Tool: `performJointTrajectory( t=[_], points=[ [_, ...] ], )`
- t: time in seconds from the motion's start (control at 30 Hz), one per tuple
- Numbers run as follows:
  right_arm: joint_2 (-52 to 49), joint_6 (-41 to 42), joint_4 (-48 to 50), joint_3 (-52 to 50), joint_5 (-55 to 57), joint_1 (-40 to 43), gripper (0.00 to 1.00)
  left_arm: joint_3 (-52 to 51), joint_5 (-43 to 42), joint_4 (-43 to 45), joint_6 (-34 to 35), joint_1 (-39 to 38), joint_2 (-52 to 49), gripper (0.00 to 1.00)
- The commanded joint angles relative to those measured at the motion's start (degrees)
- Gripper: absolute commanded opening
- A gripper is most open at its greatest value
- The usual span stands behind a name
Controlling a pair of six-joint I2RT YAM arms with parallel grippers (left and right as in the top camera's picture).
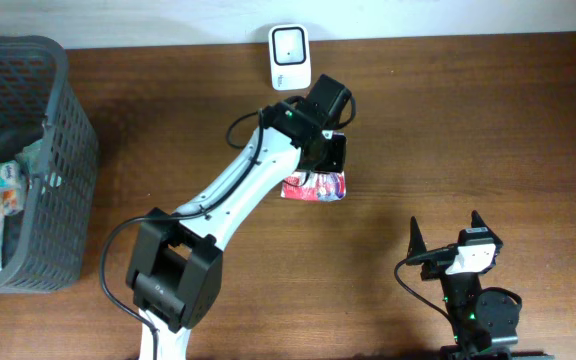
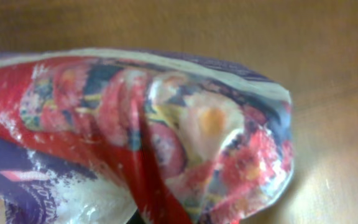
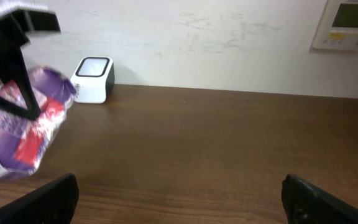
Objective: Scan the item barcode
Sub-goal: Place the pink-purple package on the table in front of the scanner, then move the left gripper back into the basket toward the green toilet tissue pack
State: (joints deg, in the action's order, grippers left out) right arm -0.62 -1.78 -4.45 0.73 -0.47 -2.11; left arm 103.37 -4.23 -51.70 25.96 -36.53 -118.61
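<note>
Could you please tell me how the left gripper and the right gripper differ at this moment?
The left gripper is shut on the red snack packet; the right gripper is open and holds nothing. The left gripper reaches far across the table, close to the white scanner; the right gripper sits back near the front edge. Both are black two-finger grippers.

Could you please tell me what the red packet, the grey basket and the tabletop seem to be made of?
Packet: likely thin glossy plastic film; it crinkles and glints.
Basket: probably matte grey moulded plastic, judging by its regular mesh.
Tabletop: brown wood or wood-look laminate; grain streaks, soft sheen.
</note>
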Motion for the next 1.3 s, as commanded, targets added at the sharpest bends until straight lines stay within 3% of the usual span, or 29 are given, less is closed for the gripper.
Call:
performJointTrajectory(
  t=[0.0, 0.03, 0.07, 0.13, 0.37, 0.53, 0.87, 1.17, 1.2, 1.27],
  points=[
    [0.37, -0.13, -0.24, -0.42, 0.5, 0.26, 0.99, -2.62, 3.63, 3.37, 4.13, 0.22, 0.87, 0.28],
    [0.37, -0.13, -0.24, -0.42, 0.5, 0.26, 0.99, -2.73, 3.58, 3.26, 4.28, 0.2, 0.87, 0.4],
    [0.37, -0.13, -0.24, -0.42, 0.5, 0.26, 0.99, -2.73, 3.61, 3.21, 4.24, 0.15, 0.87, 0.61],
    [0.37, -0.13, -0.24, -0.42, 0.5, 0.26, 0.99, -2.73, 3.54, 2.86, 4.24, 0.15, 0.9, 0.73],
    [0.37, -0.13, -0.24, -0.42, 0.5, 0.26, 0.99, -2.67, 2.97, 2.62, 3.87, 1.57, 6.54, 0.76],
    [0.37, -0.13, -0.24, -0.42, 0.5, 0.26, 0.99, -2.67, 2.99, 1.49, -1.9, 5.9, 16.52, 0.76],
    [0.37, -0.13, -0.24, -0.42, 0.5, 0.26, 0.99, -2.67, 6.73, -1.77, -9.29, 24.11, 36.26, 0.82],
    [0.37, -0.13, -0.24, -0.42, 0.5, 0.26, 0.99, -2.67, 6.88, -0.81, -9.81, 37.09, 39.8, 0.82],
    [0.37, -0.13, -0.24, -0.42, 0.5, 0.26, 0.99, -2.67, 7.06, 0.5, -9.81, 38.32, 39.78, 0.92],
    [0.37, -0.13, -0.24, -0.42, 0.5, 0.26, 0.99, -2.67, 7.1, 2.58, -9.81, 40.81, 39.87, 0.93]
  ],
)
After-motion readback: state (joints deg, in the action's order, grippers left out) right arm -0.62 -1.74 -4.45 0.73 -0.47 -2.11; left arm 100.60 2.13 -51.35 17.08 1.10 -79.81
